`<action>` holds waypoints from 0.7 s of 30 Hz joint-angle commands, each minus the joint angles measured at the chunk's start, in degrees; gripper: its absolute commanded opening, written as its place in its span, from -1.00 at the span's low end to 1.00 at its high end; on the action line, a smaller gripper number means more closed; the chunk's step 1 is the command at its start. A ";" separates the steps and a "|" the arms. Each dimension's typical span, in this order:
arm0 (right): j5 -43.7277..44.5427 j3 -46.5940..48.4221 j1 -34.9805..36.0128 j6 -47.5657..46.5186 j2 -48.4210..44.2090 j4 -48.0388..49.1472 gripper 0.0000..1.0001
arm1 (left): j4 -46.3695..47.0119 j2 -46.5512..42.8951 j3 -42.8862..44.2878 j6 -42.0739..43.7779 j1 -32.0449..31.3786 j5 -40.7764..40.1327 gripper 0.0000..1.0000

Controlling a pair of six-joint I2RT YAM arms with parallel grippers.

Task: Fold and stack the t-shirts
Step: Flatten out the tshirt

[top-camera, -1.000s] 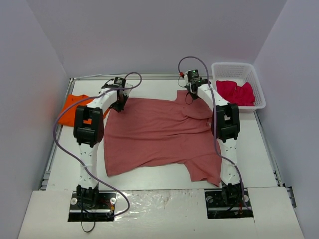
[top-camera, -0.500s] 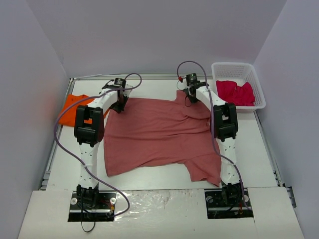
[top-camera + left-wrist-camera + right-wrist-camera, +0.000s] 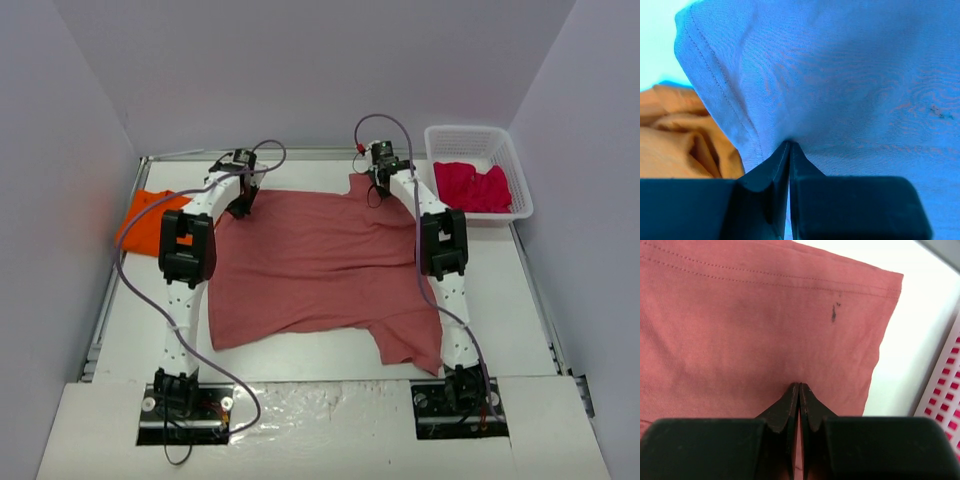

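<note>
Two brick-red t-shirt corners in left tool, right tool.

table white | centre: brick-red t-shirt spread out; left edge: orange t-shirt; far right: white basket

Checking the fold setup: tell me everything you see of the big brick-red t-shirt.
The brick-red t-shirt is soft plain cloth with stitched hems, spread mostly flat and lightly wrinkled on the table, one sleeve jutting toward the right arm's base. The left claw and the right claw each pinch its far edge. A dark speck sits near the right claw.
</note>
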 commanded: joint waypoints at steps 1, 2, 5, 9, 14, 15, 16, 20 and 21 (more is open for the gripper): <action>0.02 3.31 -1.03 1.36 5.55 -2.95 -1.00 | -3.35 3.66 5.64 -0.27 0.92 -1.94 -0.95; 0.19 5.50 -1.30 1.36 6.25 -2.95 -1.00 | -3.61 4.28 6.70 -0.26 1.01 -2.20 -0.95; 0.20 9.80 -1.74 1.19 8.72 -2.86 -1.00 | -5.10 7.18 12.23 -0.18 1.44 -2.47 -0.95; 0.28 14.30 -2.09 1.10 11.88 -2.69 -1.00 | -8.61 11.49 20.32 0.17 1.97 -2.73 -0.95; 0.55 14.57 -2.62 0.92 12.24 2.49 -1.00 | -9.06 14.39 25.34 0.61 2.33 -2.91 -0.95; 0.55 14.75 -2.53 0.92 12.32 3.20 -1.00 | -8.72 14.57 25.61 0.61 2.33 -2.91 -0.95; 0.55 14.83 -2.53 0.84 12.41 4.42 -1.00 | -8.54 14.57 25.52 0.61 2.33 -2.91 -0.95; 2.39 15.01 -1.65 -1.00 12.24 7.50 -1.00 | -7.66 13.78 25.00 0.35 2.24 -2.82 -0.95; 2.91 14.92 -1.56 -1.62 11.80 8.21 -1.00 | -6.70 12.74 24.12 0.44 2.24 -2.82 -0.95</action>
